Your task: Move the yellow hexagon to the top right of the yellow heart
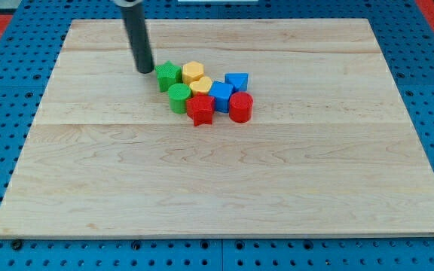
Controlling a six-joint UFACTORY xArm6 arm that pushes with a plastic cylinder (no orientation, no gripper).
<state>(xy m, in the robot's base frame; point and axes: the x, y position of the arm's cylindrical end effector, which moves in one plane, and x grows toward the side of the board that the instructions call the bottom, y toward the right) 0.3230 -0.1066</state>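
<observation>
The yellow hexagon (193, 72) sits at the top of a tight cluster of blocks above the board's middle. The yellow heart (201, 86) lies just below and right of it, touching it. A green star (168, 75) is to the hexagon's left. My tip (145, 70) rests on the board just left of the green star, a short gap from it and about two block widths left of the hexagon.
In the same cluster are a green cylinder (178, 98), a red star (200, 109), a blue cube (221, 96), a blue triangular block (237, 80) and a red cylinder (240, 107). The wooden board (217, 196) lies on a blue pegboard.
</observation>
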